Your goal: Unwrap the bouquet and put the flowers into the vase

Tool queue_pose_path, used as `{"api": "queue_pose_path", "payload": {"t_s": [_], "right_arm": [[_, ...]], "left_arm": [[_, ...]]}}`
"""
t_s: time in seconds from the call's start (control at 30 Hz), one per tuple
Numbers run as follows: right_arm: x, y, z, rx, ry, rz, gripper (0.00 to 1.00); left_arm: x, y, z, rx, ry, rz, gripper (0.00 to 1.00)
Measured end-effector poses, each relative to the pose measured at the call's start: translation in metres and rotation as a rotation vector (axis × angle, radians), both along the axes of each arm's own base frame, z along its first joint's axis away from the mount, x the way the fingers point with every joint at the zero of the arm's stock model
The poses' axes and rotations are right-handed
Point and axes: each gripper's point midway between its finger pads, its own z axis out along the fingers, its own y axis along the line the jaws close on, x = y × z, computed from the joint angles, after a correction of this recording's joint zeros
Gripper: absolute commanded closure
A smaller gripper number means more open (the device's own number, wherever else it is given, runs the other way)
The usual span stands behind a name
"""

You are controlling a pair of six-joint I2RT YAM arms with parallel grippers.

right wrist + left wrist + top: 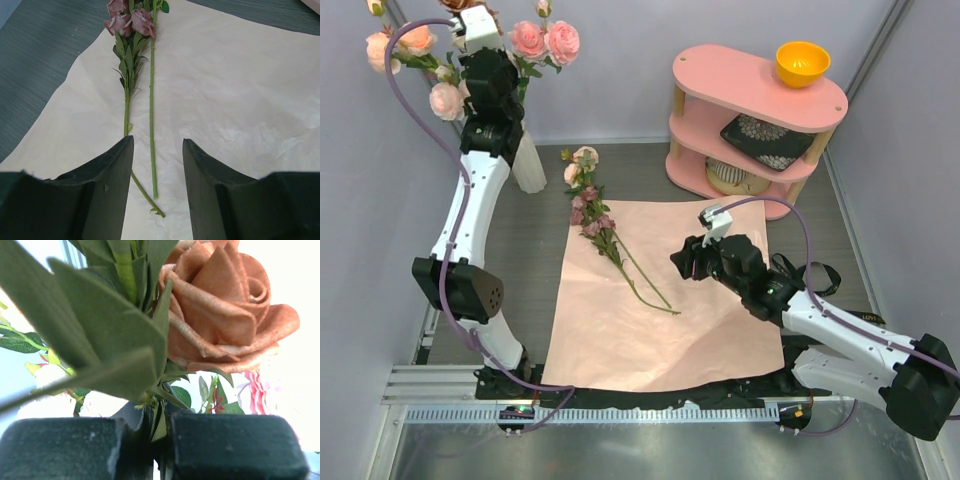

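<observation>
The left jaws, up among the roses standing in the white vase (pixel 529 168), are closed on the stem of a rust rose (pixel 225 310). The right jaws hover half open over the pink paper (pixel 720 330) — a long green stem (pixel 152 100) lies beyond them, and a mauve spray (pixel 128 60) lies just beside it.

left arm (pixel 470 205) stretches forward and high, left gripper (pixel 156 440) clamped on a flower stem (pixel 159 424). right arm (pixel 825 318) lies low, reaching inward, right gripper (pixel 158 146) half open.
</observation>
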Motion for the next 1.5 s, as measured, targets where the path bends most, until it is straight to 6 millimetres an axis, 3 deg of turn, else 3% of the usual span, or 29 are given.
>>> {"api": "queue_pose_path", "payload": {"t_s": [0.07,0.1,0.17,0.27,0.4,0.57,0.83,0.93,1.03,1.2,1.37,1.5], "right_arm": [[0.000,0.000,-0.001,-0.001,0.001,-0.001,0.50],[0.000,0.000,-0.001,-0.003,0.003,-0.001,0.50],[0.001,0.000,-0.004,-0.007,0.008,0.000,0.50],[0.001,0.001,-0.008,-0.017,0.019,0.000,0.50],[0.001,0.002,-0.014,-0.027,0.032,0.002,0.50],[0.001,0.006,-0.024,-0.039,0.062,0.013,0.50],[0.010,0.022,-0.046,-0.091,0.150,0.035,0.50],[0.022,0.037,-0.059,-0.140,0.211,0.045,0.50],[0.030,0.047,-0.080,-0.204,0.286,0.052,0.50],[0.040,0.065,-0.114,-0.293,0.410,0.083,0.54],[0.050,0.084,-0.122,-0.324,0.457,0.115,0.66],[0.060,0.104,-0.117,-0.322,0.435,0.142,0.68]], "left_arm": [[0.002,0.001,-0.002,0.011,0.005,0.006,0.94],[0.003,0.001,-0.003,0.018,0.006,0.008,0.44],[0.004,0.002,-0.007,0.033,0.016,0.016,0.02],[0.004,0.005,-0.017,0.032,0.052,0.036,0.00],[-0.007,0.006,-0.053,-0.050,0.142,0.046,0.00],[-0.060,-0.001,-0.110,-0.164,0.276,-0.010,0.00],[-0.109,-0.023,-0.093,-0.321,0.230,-0.151,0.00],[-0.132,-0.039,-0.109,-0.366,0.270,-0.253,0.00],[-0.159,-0.057,-0.139,-0.404,0.347,-0.351,0.00],[-0.208,-0.068,-0.182,-0.445,0.464,-0.427,0.00],[-0.246,-0.079,-0.186,-0.480,0.441,-0.521,0.02],[-0.256,-0.091,-0.191,-0.522,0.450,-0.583,0.03]]}}
